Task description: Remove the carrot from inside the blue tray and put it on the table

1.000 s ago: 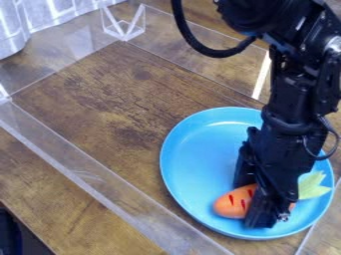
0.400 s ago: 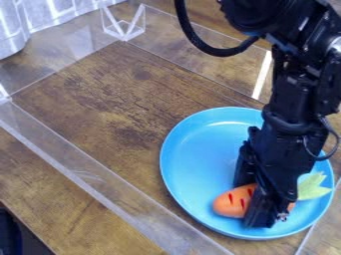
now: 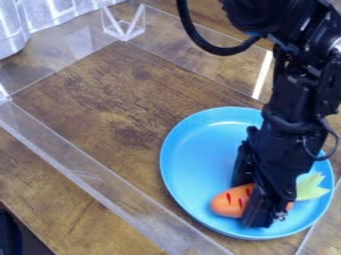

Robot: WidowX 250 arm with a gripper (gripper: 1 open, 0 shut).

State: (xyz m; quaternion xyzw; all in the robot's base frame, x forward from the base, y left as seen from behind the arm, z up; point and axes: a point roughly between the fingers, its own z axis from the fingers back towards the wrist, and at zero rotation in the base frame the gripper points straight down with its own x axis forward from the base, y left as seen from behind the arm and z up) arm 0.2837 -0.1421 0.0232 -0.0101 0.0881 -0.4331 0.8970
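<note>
Lying inside the blue tray (image 3: 200,149), near its front rim, was the carrot (image 3: 236,201). It was a small orange toy with dark lines on it and a pale green leafy top (image 3: 313,185). The orange end stuck out to the left of the robot's hand, and the green leaves stuck out to the right. The tray sat on the table (image 3: 120,110), which was dark brown wood with a shine on it.

The carrot looked like a light little toy. It was probably hard plastic, so it should not squash or break. Its skin looked smooth, so it might slip if it was pinched too softly. The fat middle part looked like the best place to hold it, because the thin leaves might bend or slide out.

The gripper (image 3: 266,207) pointed straight down and sat low over the middle of the carrot. Its black body hid the fingertips, so the touch itself could not be seen. The jaws were only partly closed, and they looked pressed on the carrot's middle. The carrot rested on the tray and had not been lifted yet.

The next move would need a straight lift up, high enough to clear the raised rim. Then the carrot could go to the bare wood at the left of the tray.
</note>
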